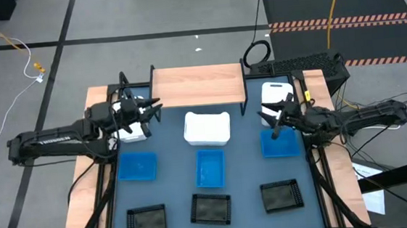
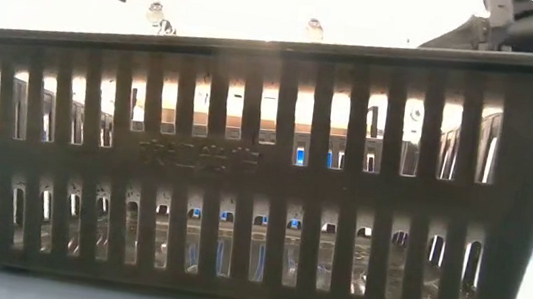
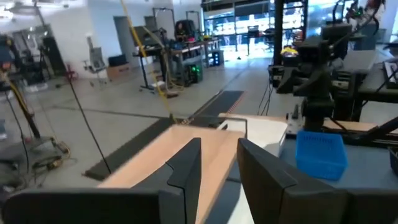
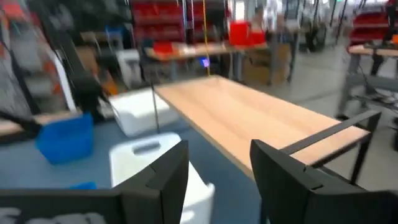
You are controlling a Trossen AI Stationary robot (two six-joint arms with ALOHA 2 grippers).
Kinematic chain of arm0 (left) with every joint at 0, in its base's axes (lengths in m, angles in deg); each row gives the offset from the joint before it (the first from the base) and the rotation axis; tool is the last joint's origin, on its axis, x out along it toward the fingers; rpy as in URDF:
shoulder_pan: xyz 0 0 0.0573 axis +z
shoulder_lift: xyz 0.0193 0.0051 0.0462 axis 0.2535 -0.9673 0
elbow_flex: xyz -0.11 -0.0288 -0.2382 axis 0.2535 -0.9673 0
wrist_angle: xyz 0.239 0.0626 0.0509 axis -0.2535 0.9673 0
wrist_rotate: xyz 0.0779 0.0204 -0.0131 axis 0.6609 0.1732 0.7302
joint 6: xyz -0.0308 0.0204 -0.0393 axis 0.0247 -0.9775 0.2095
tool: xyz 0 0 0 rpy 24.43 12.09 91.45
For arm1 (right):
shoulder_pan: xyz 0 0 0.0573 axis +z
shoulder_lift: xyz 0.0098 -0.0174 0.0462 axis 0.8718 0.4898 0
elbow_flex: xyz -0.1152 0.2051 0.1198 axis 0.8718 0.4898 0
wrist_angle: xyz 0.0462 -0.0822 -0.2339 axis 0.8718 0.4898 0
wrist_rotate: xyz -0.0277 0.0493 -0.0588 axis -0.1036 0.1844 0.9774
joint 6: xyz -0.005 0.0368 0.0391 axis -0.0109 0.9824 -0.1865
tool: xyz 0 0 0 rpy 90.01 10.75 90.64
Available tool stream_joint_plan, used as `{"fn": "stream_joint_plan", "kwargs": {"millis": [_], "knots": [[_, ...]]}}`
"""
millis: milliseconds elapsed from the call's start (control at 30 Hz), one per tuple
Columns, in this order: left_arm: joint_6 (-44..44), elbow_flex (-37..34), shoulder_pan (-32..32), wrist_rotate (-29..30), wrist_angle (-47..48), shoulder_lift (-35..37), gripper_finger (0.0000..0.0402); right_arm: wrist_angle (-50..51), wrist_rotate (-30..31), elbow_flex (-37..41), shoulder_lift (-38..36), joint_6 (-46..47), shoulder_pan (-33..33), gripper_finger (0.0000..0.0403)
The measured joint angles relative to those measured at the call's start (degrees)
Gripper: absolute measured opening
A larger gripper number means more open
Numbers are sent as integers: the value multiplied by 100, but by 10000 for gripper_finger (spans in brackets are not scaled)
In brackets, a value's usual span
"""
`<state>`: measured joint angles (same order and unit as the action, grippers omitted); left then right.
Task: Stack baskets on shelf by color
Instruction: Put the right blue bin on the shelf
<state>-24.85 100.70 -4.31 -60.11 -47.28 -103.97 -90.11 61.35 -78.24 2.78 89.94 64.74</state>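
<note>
Risk first: right fingers (image 1: 271, 117) stand spread and hold nothing, just off a white basket (image 1: 275, 94) sitting on the surface beside the shelf (image 1: 197, 84), not on it; a clumsy re-grasp could knock it askew. Left fingers (image 1: 150, 108) stand part-spread, nothing between them, another white basket (image 1: 131, 132) close beneath. Farther from both: third white basket (image 1: 207, 127), blue baskets (image 1: 210, 168), black baskets (image 1: 211, 208); shelf top bare. Moulded characters on the nearest black basket, unreadable.
</note>
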Motion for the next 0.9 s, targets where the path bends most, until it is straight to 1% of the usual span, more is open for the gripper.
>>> {"fn": "stream_joint_plan", "kwargs": {"millis": [133, 200, 300, 433, 467, 533, 633, 733, 833, 900], "knots": [[-432, 299, 0, 5, 282, -172, 106, 1409, -25, -913, 599, 74, -281, 165], [-751, 297, 6, 6, 363, -202, 106, 2175, -231, -1352, 860, 145, -405, 165], [-1266, 282, 15, 21, 612, -256, 106, 3066, -1138, -1739, 1225, 506, -499, 165], [-1712, 280, 105, 99, 583, -350, 106, 3482, -2408, -1818, 1566, 881, -506, 164], [-1776, 278, 144, 105, 493, -381, 106, 3576, -2641, -1818, 1638, 911, -507, 164], [-1822, 278, 216, 109, 205, -468, 106, 3762, -2881, -1818, 1801, 911, -509, 164], [-1706, 277, 297, 110, -253, -643, 106, 3784, -2895, -1834, 2058, 889, -513, 164], [-1335, 276, 317, 109, -618, -830, 106, 3831, -2848, -2028, 2394, 1359, -537, 164], [-848, 276, 296, 107, -725, -979, 106, 4300, -2650, -2474, 2740, 2027, -561, 164], [-506, 276, 274, 105, -717, -1049, 106, 4894, -2555, -2823, 2942, 2416, -535, 164]]}}
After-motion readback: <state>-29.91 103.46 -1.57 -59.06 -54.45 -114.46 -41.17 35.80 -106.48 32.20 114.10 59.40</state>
